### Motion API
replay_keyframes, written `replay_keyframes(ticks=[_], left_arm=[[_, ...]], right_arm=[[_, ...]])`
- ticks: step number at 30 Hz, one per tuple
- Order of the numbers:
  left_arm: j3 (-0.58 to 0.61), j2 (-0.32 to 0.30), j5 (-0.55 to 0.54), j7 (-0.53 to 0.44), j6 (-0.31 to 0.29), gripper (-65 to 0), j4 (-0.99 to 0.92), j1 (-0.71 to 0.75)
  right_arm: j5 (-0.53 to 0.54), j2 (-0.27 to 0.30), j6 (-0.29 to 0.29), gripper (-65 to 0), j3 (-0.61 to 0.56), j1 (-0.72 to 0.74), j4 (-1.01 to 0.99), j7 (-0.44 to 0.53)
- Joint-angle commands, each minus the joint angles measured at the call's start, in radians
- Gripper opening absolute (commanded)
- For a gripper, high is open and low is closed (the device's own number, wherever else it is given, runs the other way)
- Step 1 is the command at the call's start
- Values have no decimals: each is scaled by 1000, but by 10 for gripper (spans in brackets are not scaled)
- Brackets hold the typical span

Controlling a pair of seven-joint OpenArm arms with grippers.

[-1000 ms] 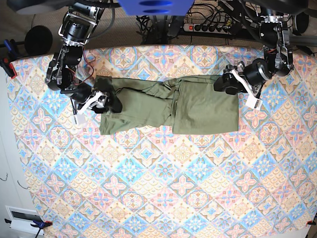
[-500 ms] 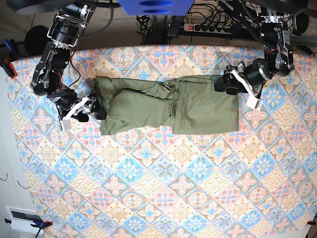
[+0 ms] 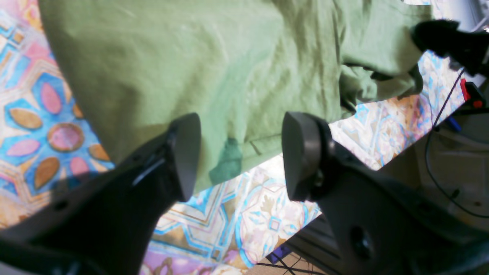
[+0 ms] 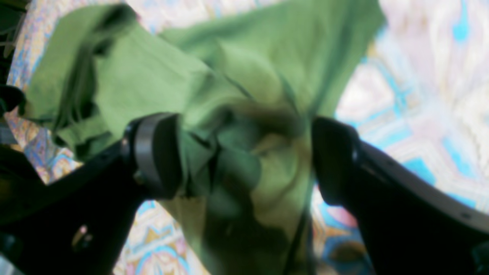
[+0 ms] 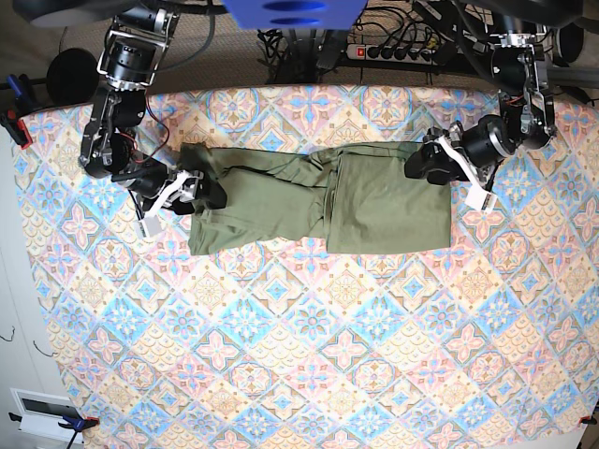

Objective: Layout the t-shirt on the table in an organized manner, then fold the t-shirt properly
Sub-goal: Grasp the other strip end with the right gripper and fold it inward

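Note:
The olive-green t-shirt (image 5: 374, 210) lies across the far half of the table (image 5: 309, 355). Its right part is a flat folded panel and its left part is rumpled. My right gripper (image 5: 201, 194) rests at the shirt's left edge. In the right wrist view it (image 4: 244, 156) stands open with bunched cloth (image 4: 244, 172) loose between its wide fingers; that view is blurred. My left gripper (image 5: 426, 164) is over the shirt's upper right corner. In the left wrist view it (image 3: 240, 156) stands open above the shirt's hem (image 3: 229, 57), holding nothing.
Behind the table's far edge are a power strip (image 5: 393, 49) and cables. A clamp (image 5: 17, 122) sits on the left edge, and a white box (image 5: 42, 412) stands by the near left corner. The patterned cloth (image 3: 38, 114) shows beside the shirt.
My right gripper, which had drawn back to the left of the shirt half a second ago, is back at its left edge. The left arm and the shirt have barely moved.

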Motion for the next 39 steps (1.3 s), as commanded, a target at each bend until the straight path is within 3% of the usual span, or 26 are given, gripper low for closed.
replay_keyframes(ticks=[1,12,16,19,24,26,31,39], left_arm=[[-8,-14,-20,-16,-7,-329,16,-6],[-8,-11,-22,-16,-7,-329,16,-29],[-8,-9,-22,-16,-7,-329,16,-42],[-9,-9,-28,-18,-7,-329,16,-47],[-35,-9,-112,-18,-7,-329,16,-48],[-68,-8,-129,-18,-7,-329,16,-47],[-98,-8,-141,-13,-7,-329,16,-47],[-120,-12,-138,-12,-7,-329,16,-41]], right_arm=[[3,7,3,-147,-3,14,0,2],[3,7,3,-148,-127,-21,-18,5],[3,7,3,-172,-185,-22,-18,56],[3,7,3,-269,-194,-19,-18,65],[3,7,3,-577,-182,-13,-18,65],[4,7,3,-650,-158,-13,-18,62],[4,17,3,-635,-73,-10,-18,57],[4,167,3,-633,-64,51,-20,56]])
